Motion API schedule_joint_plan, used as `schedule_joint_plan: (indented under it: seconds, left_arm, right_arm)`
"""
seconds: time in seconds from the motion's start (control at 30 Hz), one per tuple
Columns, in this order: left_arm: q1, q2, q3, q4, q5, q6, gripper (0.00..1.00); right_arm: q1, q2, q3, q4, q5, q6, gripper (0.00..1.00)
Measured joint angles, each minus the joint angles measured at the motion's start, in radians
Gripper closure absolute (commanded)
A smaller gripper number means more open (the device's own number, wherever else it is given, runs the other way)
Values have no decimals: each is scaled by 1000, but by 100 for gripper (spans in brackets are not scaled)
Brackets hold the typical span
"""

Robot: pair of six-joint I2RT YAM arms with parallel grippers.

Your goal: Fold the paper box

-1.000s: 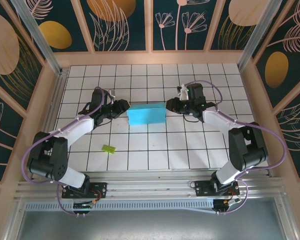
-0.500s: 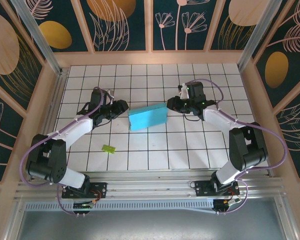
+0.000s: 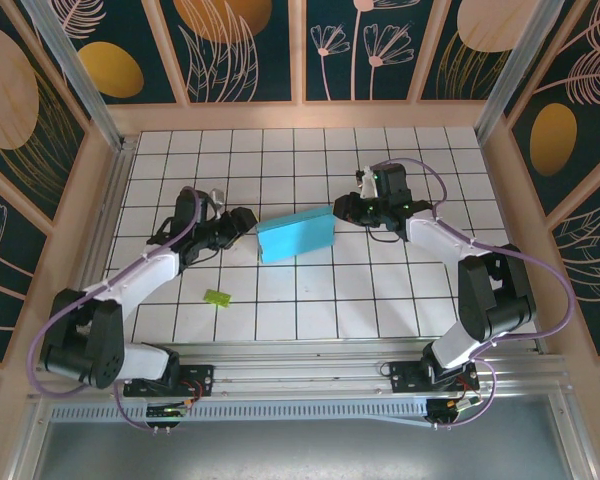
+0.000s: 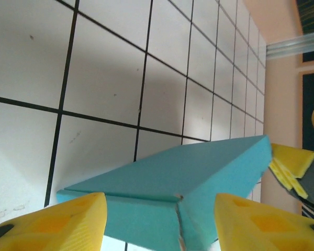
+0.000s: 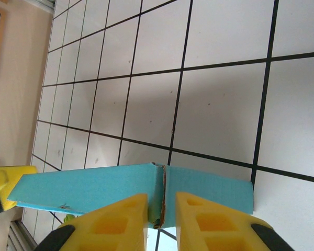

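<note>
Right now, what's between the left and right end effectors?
The paper box, in the top view. The right end effector pinches one end; the left end effector stands open at the other.

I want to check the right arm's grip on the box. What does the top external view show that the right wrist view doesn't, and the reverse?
Top external: the left arm and right arm from base to wrist, and the paper box's full outline, skewed to the grid lines. Right wrist: the vertical seam in the box's edge, pinched between the right gripper's yellow pads. Both: the turquoise box and the white tiled table.
</note>
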Motion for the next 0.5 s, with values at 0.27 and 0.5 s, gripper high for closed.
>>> schedule_joint_plan:
  seconds: [0.27, 0.5]
  left_arm:
    - [-3, -79, -89, 79, -22, -99, 45]
    - [-19, -34, -92, 155, 16, -151, 53]
  right_arm:
    - [4, 0, 0, 0, 0, 0, 79]
    - [5, 0, 0, 0, 0, 0, 79]
